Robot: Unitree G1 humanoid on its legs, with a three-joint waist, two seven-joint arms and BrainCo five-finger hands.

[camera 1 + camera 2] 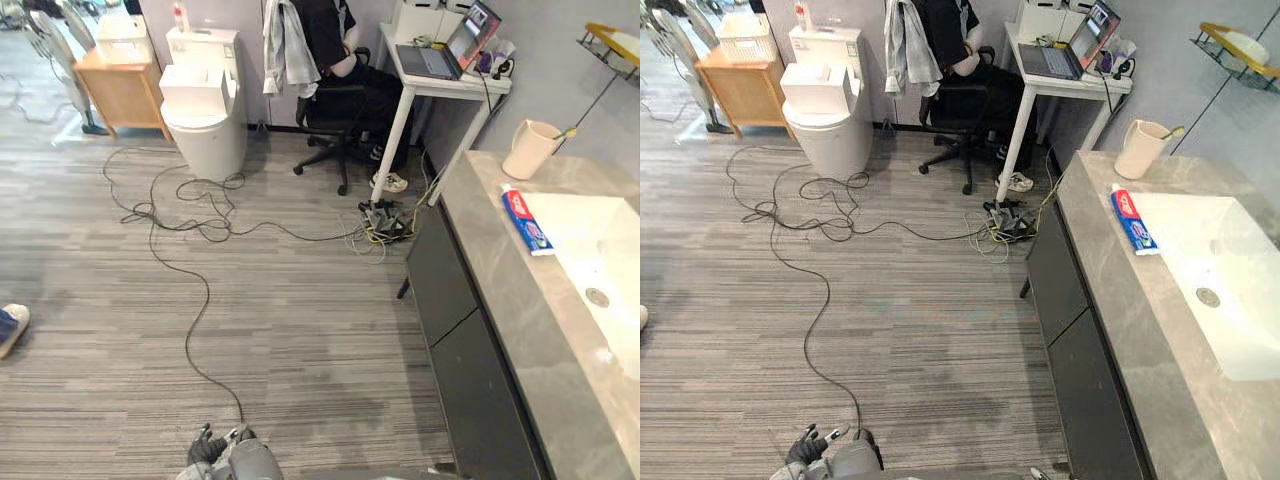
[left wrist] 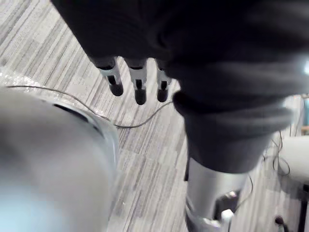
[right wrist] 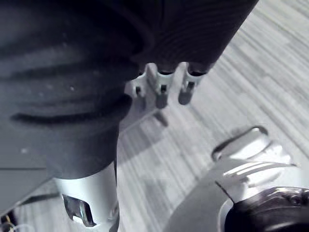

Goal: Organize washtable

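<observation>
Left hand (image 1: pixel 210 446): low at the near edge of the head views, over the floor (image 1: pixel 280 330), well apart from the bench (image 1: pixel 500 300).
Left hand state: fingers (image 2: pixel 140 89) hang straight and relaxed, spread wide, holding nothing.
Right hand (image 3: pixel 161 92): hangs above the floor in its wrist view; fingers straight, holding nothing.
Open room: a broad stretch of striped floor lies between the left hand and the bench front.
Bench edge: the long front edge runs from near right towards the far wall, above dark cabinet fronts (image 1: pixel 445 290).
Sink (image 1: pixel 620 240): white basin set in the bench top, on its right side; drain (image 1: pixel 597 297) visible.
Toothpaste tube (image 1: pixel 525 220): lies flat on the stone, alongside the sink's left rim.
Cup (image 1: pixel 528 148): upright at the bench's far end, beyond the tube and apart from it; a toothbrush (image 1: pixel 566 132) leans out of it.
Far room: toilet (image 1: pixel 205 110), office chair (image 1: pixel 335 110), white desk (image 1: pixel 440 85) with a laptop (image 1: pixel 450 50).
</observation>
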